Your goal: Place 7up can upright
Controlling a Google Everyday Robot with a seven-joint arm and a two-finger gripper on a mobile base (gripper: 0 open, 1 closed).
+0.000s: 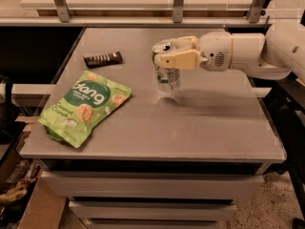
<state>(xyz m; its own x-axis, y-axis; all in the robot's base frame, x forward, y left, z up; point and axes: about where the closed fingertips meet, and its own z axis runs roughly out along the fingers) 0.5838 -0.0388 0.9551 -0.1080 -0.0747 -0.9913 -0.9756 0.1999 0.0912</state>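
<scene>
The 7up can (167, 78) is a silvery can with green markings and a silver top. It stands nearly upright, its base at or just above the grey table (205, 123) near the middle. My gripper (172, 52) reaches in from the right on a white arm, and its cream fingers (181, 60) are closed around the can's upper part.
A green snack pouch (85, 106) lies flat at the table's front left. A dark candy bar wrapper (103, 58) lies at the back left. A metal rail with posts (178, 4) runs behind the table. Drawers sit under the front edge.
</scene>
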